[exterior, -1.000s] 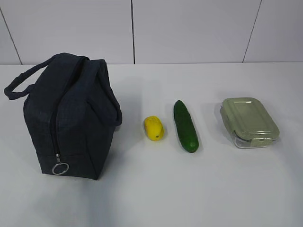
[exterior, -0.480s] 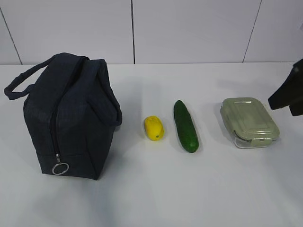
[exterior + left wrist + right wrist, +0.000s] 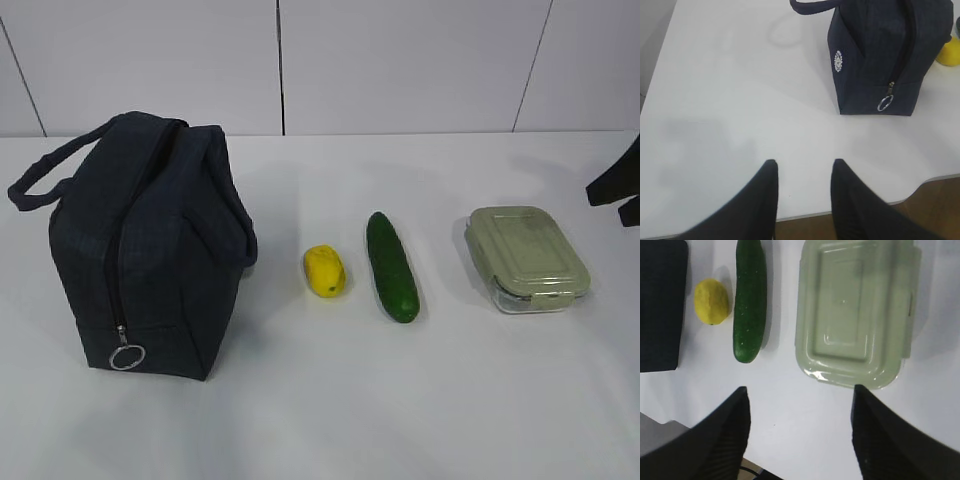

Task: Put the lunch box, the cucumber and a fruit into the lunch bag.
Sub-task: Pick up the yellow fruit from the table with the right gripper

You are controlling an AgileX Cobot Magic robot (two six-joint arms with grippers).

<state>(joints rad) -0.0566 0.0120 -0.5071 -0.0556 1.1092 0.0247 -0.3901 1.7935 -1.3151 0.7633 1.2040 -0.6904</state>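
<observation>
- Watching my right tool [image 3: 797,432] first: its fingers stand wide apart, empty, hovering to the right of the lunch box [image 3: 856,310]. If I come down off-centre, one finger could land on the sage-green lid instead of clearing the side wall, and the box would skid on the white bench [image 3: 330,410].
- Judging the lid as slick and the walls as clear plastic, I expect a shallow pinch could let the box tilt out mid-lift.
- Noting the cucumber [image 3: 749,300] lies just beside the box, with the yellow fruit [image 3: 712,301] next to it; a wide approach on that side might nudge the cucumber and roll it into the fruit.
- Checking my left tool [image 3: 802,172]: fingers apart, holding nothing, raised over bare bench, well short of the lunch bag [image 3: 887,50].
- Seeing the bag's zipper looks open, its ring pull [image 3: 884,103] hanging at the bottom, I should be able to drop things in. The bag is soft and unanchored, so tugging the ring with one tool could drag or topple it toward the fruit.
</observation>
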